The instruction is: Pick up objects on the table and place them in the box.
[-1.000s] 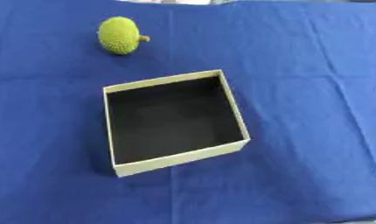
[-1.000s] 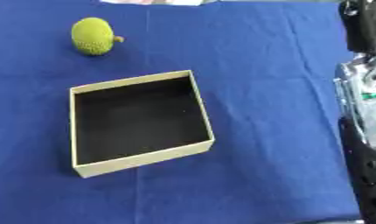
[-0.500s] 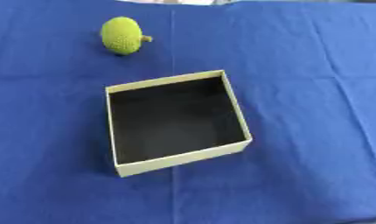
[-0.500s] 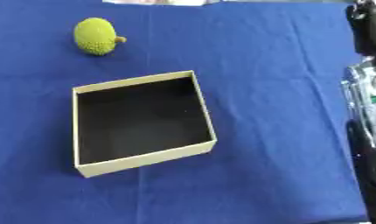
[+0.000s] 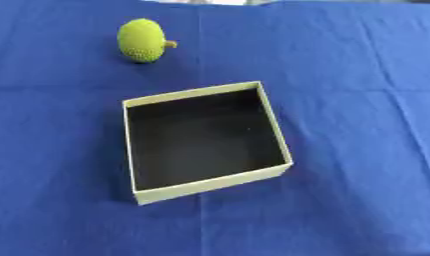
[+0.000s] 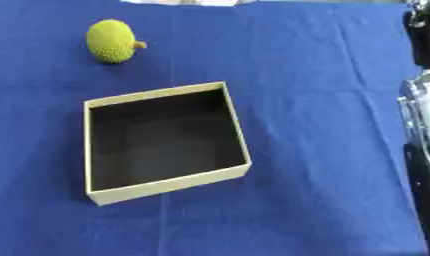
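Blue cloth over the table, creased in a few lines. Near the middle, an open cream-walled box with a dark inside, set askew, nothing in it. Well beyond its far left corner, a bumpy yellow-green fruit with a short brown stem pointing right, lying on the cloth, apart from the box. Along the right edge of the right eye view, part of the right arm: black above, silver and pale in the middle, black again below, beside the table's edge. No hand visible there, so state of the fingers cannot be told. Left arm and left hand out of both views.
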Controlling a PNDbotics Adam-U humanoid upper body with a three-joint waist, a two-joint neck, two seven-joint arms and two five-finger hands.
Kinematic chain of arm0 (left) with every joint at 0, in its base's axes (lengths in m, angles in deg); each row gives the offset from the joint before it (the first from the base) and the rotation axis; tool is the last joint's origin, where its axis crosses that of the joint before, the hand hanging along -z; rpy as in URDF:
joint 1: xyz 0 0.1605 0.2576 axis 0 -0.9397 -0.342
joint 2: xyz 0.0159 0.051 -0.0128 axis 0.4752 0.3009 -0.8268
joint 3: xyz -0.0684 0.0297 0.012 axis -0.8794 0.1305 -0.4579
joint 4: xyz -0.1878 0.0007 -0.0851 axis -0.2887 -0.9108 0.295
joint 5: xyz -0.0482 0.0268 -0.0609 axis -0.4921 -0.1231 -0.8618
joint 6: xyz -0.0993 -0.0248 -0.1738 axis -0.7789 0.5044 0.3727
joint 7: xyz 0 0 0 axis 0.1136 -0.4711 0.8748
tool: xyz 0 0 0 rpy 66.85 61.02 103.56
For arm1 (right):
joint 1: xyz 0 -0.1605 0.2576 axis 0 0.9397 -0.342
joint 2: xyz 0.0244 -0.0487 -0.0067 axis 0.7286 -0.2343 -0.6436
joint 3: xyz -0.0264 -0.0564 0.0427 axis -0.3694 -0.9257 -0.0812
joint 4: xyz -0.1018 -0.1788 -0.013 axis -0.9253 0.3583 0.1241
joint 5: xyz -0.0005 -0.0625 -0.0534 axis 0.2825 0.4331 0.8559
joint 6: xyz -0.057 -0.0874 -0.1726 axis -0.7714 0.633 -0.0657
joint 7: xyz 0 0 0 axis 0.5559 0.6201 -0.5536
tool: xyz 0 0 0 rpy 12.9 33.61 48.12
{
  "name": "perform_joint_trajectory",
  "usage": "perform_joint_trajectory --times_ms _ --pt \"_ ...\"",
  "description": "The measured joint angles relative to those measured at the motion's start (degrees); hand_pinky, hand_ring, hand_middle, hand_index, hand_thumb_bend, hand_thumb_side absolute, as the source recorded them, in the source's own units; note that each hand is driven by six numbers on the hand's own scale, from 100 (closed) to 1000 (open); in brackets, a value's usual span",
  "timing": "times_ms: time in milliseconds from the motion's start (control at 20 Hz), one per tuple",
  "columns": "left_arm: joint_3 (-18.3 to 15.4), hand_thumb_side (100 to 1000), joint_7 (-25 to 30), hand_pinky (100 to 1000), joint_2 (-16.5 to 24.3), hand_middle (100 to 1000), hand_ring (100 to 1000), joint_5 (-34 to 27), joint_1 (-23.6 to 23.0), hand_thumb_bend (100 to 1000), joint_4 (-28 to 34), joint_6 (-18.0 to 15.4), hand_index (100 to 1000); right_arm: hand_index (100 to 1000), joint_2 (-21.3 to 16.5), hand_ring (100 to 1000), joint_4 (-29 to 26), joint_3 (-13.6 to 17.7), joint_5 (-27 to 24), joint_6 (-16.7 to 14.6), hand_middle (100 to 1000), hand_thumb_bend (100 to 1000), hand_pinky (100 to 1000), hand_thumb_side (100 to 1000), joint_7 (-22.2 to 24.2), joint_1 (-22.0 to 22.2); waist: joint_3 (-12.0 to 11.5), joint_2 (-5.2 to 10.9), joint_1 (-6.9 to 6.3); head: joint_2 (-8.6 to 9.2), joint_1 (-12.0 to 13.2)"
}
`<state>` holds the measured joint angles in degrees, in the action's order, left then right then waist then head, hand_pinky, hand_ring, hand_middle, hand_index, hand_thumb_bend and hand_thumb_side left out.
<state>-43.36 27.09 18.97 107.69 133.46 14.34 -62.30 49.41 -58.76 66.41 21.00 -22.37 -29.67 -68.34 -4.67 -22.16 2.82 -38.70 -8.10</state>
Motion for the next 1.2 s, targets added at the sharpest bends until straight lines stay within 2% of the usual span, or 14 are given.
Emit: perform_joint_trajectory --times_ms 300,450,500,800,1000,1200 --pt "3.58 100 5.55 1000 -2.21 921 952 5.61 0.01 562 -9.09 -2.40 909 666 0.00 683 0.00 -0.03 -0.05 -0.05 488 100 742 520 0.22 -0.01 0.28 -0.05 0.14 0.01 0.01" --pt "4.82 100 8.19 990 -2.97 918 952 8.21 0.08 652 -13.37 -4.39 913 666 0.00 684 0.00 -0.03 -0.05 -0.10 488 100 743 521 0.27 0.00 0.34 -0.05 0.15 0.03 0.21" --pt "5.10 100 9.03 987 -3.14 911 950 9.12 0.28 692 -14.77 -5.13 913 666 0.00 684 0.00 -0.03 -0.05 -0.10 488 100 743 521 0.27 0.01 0.35 -0.05 0.15 0.04 0.28" --pt "5.49 100 14.51 979 -3.49 913 955 14.57 2.07 762 -23.48 -10.38 926 666 0.00 684 0.00 -0.02 -0.05 -0.10 488 100 743 522 0.27 0.26 0.35 -0.04 0.16 0.04 0.42" --pt "4.75 100 18.24 980 -4.19 905 953 18.29 2.49 752 -25.69 -13.08 931 666 0.00 684 0.00 -0.02 -0.05 -0.09 488 100 743 522 0.28 0.30 0.33 -0.03 0.26 0.04 0.46" --pt "2.08 100 22.07 982 -5.71 898 947 22.14 2.89 707 -24.68 -15.06 932 666 0.01 685 0.00 -0.02 -0.12 -0.07 488 100 744 523 0.31 0.36 0.33 -0.01 0.50 0.04 0.56"
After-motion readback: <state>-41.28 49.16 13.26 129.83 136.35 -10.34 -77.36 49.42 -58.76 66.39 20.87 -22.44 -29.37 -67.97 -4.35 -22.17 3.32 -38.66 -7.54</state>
